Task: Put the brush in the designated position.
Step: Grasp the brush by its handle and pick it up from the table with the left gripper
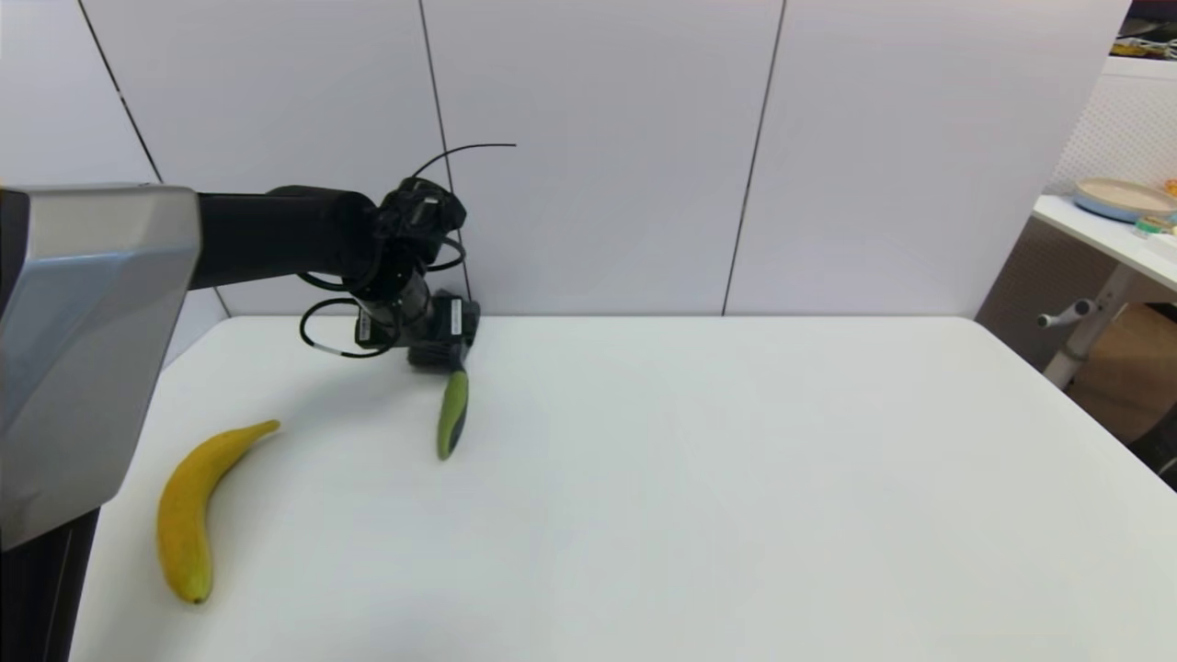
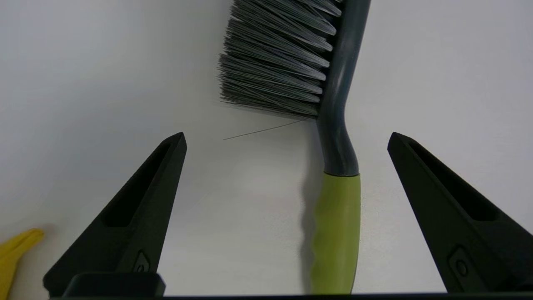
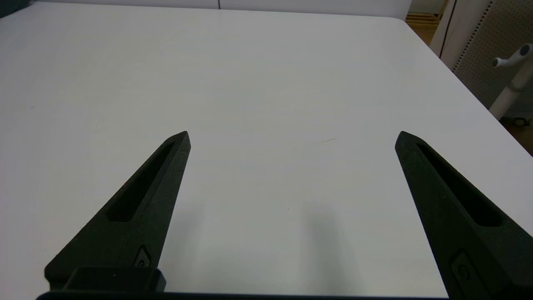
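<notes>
Left tool [image 2: 286,137] wide open, empty, over brush [image 2: 336,166] lying on bench [image 1: 690,478] near back edge; off-centre straddle risks fingers nudging the handle sideways on closing.

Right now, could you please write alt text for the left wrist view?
The open left gripper hovers above the brush lying on the white table, with the green handle between its fingers and grey bristles beyond. A banana tip shows at the edge.
</notes>
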`<act>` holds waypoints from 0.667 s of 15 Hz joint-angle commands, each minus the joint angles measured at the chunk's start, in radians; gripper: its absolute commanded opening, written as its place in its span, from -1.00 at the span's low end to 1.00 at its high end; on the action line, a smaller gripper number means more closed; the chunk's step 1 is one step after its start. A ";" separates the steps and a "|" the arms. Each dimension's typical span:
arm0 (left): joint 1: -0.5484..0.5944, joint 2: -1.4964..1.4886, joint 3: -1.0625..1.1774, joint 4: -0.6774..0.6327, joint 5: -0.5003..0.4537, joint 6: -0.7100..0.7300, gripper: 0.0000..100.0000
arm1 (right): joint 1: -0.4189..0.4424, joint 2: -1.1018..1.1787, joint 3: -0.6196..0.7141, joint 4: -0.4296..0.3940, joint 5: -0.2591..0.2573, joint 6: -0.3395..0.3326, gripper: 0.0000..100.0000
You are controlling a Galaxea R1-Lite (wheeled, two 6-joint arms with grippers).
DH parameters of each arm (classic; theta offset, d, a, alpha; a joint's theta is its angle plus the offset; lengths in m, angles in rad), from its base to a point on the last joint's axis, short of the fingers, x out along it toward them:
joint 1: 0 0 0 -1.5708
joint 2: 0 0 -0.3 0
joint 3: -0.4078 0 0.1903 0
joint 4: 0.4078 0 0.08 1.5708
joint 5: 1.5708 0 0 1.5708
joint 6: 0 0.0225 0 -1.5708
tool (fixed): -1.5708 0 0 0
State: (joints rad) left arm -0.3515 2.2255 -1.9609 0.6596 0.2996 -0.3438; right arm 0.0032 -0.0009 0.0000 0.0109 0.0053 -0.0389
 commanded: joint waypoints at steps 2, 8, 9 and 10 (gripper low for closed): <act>-0.021 0.023 0.002 0.034 -0.005 -0.067 1.00 | 0.000 0.001 0.002 0.000 0.001 -0.001 1.00; -0.024 0.057 0.003 0.031 -0.004 -0.113 1.00 | 0.001 0.001 0.002 0.000 0.001 -0.001 1.00; -0.024 0.057 0.007 0.029 -0.014 -0.113 1.00 | 0.000 0.001 0.002 0.000 0.001 -0.001 1.00; -0.024 0.059 0.010 0.026 -0.037 -0.116 1.00 | 0.001 0.001 0.002 0.000 0.001 -0.001 1.00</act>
State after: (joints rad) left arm -0.3755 2.2770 -1.9564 0.6849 0.2819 -0.4551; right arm 0.0032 -0.0013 0.0000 0.0109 0.0053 -0.0394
